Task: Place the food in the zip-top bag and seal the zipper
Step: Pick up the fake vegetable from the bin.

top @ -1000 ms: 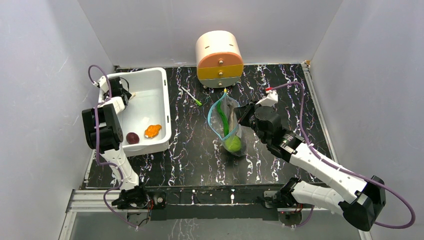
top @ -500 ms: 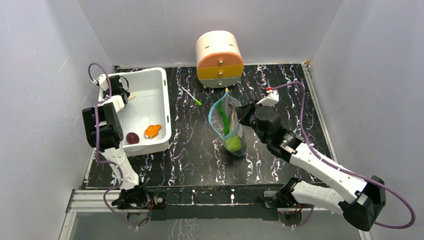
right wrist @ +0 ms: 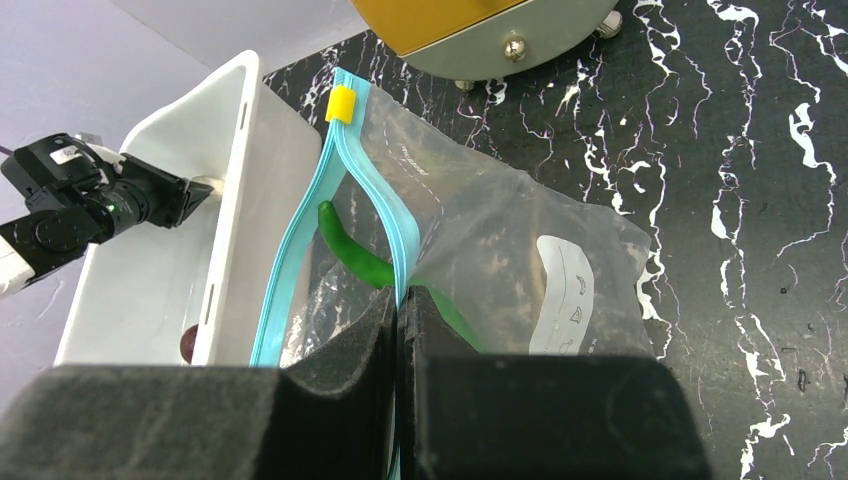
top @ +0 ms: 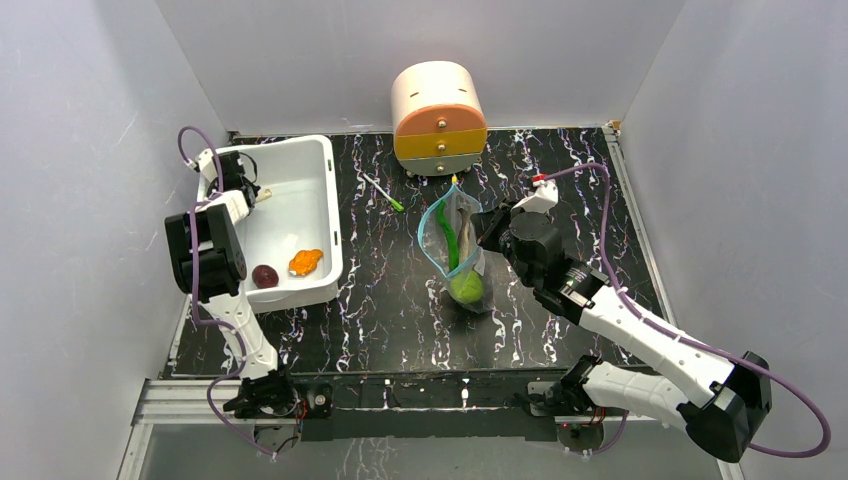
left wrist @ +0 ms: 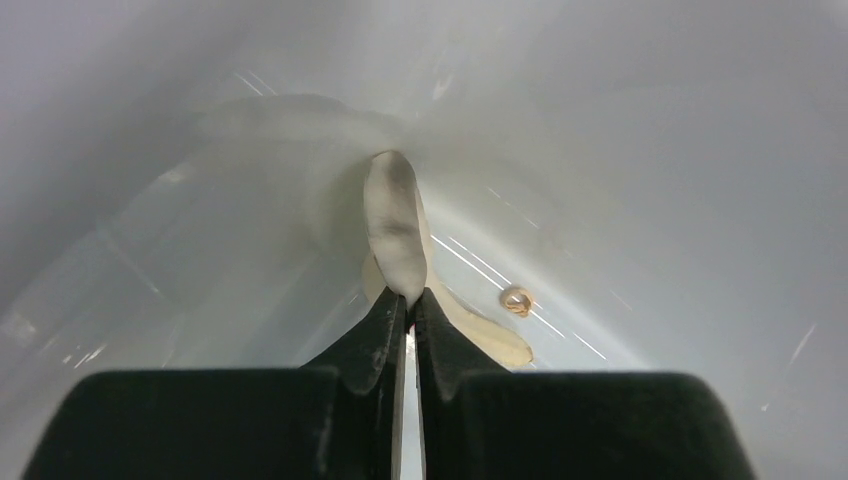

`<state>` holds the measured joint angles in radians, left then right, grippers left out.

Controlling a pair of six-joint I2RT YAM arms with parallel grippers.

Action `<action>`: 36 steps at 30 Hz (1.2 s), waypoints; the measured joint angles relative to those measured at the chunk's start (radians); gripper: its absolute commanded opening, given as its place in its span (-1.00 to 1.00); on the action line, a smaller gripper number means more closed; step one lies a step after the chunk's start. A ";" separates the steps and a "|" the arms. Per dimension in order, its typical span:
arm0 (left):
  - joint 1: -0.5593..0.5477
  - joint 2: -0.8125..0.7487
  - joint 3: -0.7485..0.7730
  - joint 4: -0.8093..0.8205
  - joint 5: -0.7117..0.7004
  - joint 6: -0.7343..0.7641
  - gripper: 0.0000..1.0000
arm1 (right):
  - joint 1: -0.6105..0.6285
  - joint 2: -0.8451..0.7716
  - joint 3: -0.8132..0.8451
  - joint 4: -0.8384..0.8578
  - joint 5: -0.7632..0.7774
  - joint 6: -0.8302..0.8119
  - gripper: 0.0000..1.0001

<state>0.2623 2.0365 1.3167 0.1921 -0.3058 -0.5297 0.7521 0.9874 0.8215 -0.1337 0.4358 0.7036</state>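
Observation:
The clear zip-top bag point(top: 458, 252) lies mid-table with its mouth held open. It holds the green pepper point(right wrist: 350, 250), the grey-brown fish point(top: 463, 235) and the lime-green fruit point(top: 464, 288). My right gripper point(right wrist: 400, 292) is shut on the right side of the teal zipper point(right wrist: 392, 215), below its yellow end tab point(right wrist: 341, 104). My left gripper point(left wrist: 410, 297) is inside the white tub point(top: 325, 215), at its far left, shut on a pale cream-grey flat piece point(left wrist: 395, 220). The purple-brown ball point(top: 265, 276) and the orange lump point(top: 305, 262) lie at the tub's near end.
A round cream, orange and yellow drawer unit point(top: 438, 118) stands at the back. A white pen with a green tip point(top: 384, 193) lies between the tub and the bag. A small brown ring point(left wrist: 516, 300) lies on the tub floor. Grey walls close in both sides.
My left gripper has shifted slightly toward the tub's far left corner with the pale piece in it. The right gripper and bag have barely moved.

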 measured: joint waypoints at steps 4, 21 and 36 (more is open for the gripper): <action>0.003 -0.010 0.000 -0.017 0.043 0.005 -1.00 | 0.000 -0.006 0.000 0.000 0.000 0.000 -1.00; -0.010 -0.282 -0.085 -0.180 0.311 0.042 -1.00 | 0.000 -0.043 -0.001 -0.011 -0.018 -0.019 -1.00; -0.063 -0.562 -0.172 -0.310 0.625 0.047 -1.00 | 0.000 0.017 0.003 -0.021 -0.091 0.070 -1.00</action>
<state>0.1997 1.4746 1.1450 -0.1177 0.3195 -0.4828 0.7517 1.0042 0.8242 -0.1543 0.3450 0.7734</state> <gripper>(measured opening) 0.018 0.009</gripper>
